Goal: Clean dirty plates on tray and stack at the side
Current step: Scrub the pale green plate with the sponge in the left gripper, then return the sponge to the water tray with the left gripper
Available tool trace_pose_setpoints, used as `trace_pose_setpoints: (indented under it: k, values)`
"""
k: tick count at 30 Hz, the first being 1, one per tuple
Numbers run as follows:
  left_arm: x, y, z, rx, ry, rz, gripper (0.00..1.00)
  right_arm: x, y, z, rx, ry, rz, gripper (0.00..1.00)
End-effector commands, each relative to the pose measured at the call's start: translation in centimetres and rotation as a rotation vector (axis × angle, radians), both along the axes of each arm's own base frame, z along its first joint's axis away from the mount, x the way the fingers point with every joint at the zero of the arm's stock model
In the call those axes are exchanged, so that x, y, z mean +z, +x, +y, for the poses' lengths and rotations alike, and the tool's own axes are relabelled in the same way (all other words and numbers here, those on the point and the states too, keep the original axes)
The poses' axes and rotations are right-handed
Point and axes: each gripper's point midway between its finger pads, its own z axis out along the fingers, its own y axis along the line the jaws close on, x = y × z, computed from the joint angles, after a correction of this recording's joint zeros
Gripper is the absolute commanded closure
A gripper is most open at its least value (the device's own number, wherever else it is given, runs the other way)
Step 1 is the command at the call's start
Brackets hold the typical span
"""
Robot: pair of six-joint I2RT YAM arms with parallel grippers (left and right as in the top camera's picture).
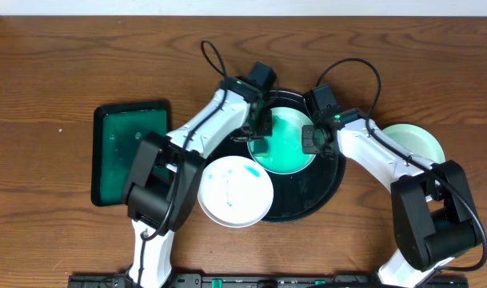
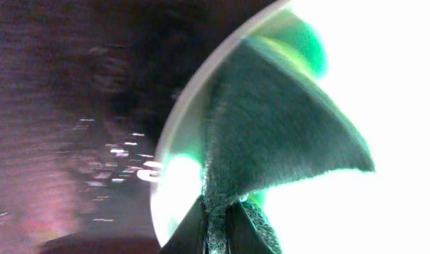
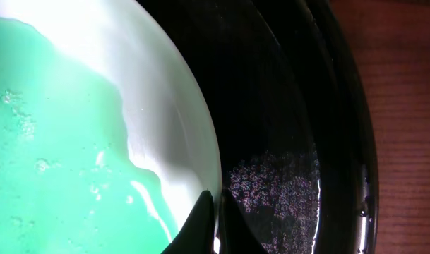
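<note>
Overhead: the black tray [image 1: 331, 188] sits mid-desk [image 1: 51, 72], with the centre plate [image 1: 287, 152] on it, green across its middle. The left tool [image 1: 257, 134] is down on its left side, the right tool [image 1: 313, 140] at its right rim. A smeared white plate [image 1: 231, 196] overlaps the tray's left edge, and a pale plate [image 1: 415, 140] lies on the desk to the right.

Left wrist: the left tool [image 2: 215, 226] is pinched narrow on a grey-green cloth [image 2: 278, 134] fanned over the centre plate [image 2: 183, 120].

Right wrist: the right tool [image 3: 215, 219] is narrow, clamping the centre plate [image 3: 165, 120] at its rim above the black tray [image 3: 271, 106].
</note>
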Motion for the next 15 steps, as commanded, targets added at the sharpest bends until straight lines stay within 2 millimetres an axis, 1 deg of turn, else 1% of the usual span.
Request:
trace_pose_setpoints:
  k: [1,2,5,6,8,9,11,13,14,15]
  values:
    - [4.7,-0.2,-2.0,-0.071,-0.268,0.024,0.93,-0.4,-0.4,0.3,0.027,-0.008,0.016,0.99]
    - [6.9,0.3,-1.5,-0.07,-0.32,-0.01,0.93,-0.4,-0.4,0.2,0.027,-0.011,0.015,0.99]
    - [11.2,1.5,1.5,-0.032,-0.349,-0.109,0.93,-0.4,-0.3,-0.1,0.027,-0.03,0.008,0.99]
    - [12.7,1.9,3.1,-0.012,-0.348,-0.145,0.93,-0.3,-0.3,-0.1,0.039,-0.036,0.006,0.99]
    - [14.4,2.4,6.7,0.061,-0.297,-0.195,0.92,-0.3,-0.2,-0.1,0.053,-0.04,0.005,0.99]
    - [14.9,2.6,9.5,0.123,-0.234,-0.217,0.93,-0.3,-0.1,-0.1,0.066,-0.043,0.002,0.99]
    - [15.0,2.5,15.0,0.238,-0.088,-0.234,0.93,-0.2,0.1,0.0,0.098,-0.047,-0.008,0.99]
    - [14.2,1.7,21.4,0.363,0.112,-0.212,0.93,-0.1,0.6,0.2,0.149,-0.055,-0.027,0.99]
    - [13.8,1.2,23.5,0.401,0.181,-0.197,0.93,-0.1,0.7,0.3,0.164,-0.056,-0.031,0.99]
    - [13.0,0.6,26.0,0.443,0.267,-0.176,0.93,0.0,0.8,0.4,0.189,-0.06,-0.036,0.99]
